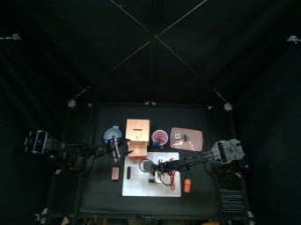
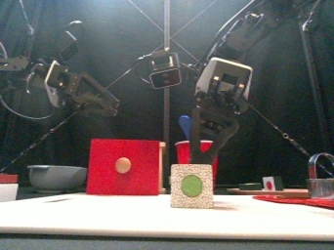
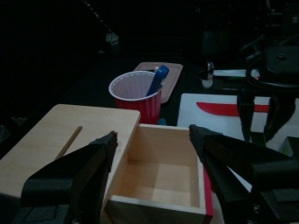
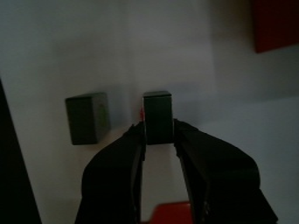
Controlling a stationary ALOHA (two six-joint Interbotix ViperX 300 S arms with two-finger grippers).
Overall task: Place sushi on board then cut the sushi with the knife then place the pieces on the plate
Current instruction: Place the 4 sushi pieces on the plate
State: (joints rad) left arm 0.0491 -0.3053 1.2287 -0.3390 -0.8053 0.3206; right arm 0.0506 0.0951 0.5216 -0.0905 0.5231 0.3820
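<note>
Two dark green sushi pieces stand on the white board (image 1: pixel 168 186). In the right wrist view, one piece (image 4: pixel 158 103) sits between the tips of my right gripper (image 4: pixel 159 131), whose jaws are closed against its sides. The other piece (image 4: pixel 87 119) stands free beside it. From the front, the free piece (image 2: pixel 192 186) shows a green centre and rests on the board in front of the right gripper (image 2: pixel 212 146). My left gripper (image 3: pixel 152 140) hangs open over the wooden box (image 3: pixel 70 149). The red cup (image 3: pixel 138 89) holds a blue spoon (image 3: pixel 158 77). The pink tray (image 1: pixel 186 138) lies at the back right.
The box's red drawer front (image 2: pixel 124 166) faces forward, with the blue-grey bowl (image 2: pixel 55 177) to its left. A small red thing (image 1: pixel 115 173) lies left of the board. An orange-red thing (image 1: pixel 186 185) lies at the board's right edge.
</note>
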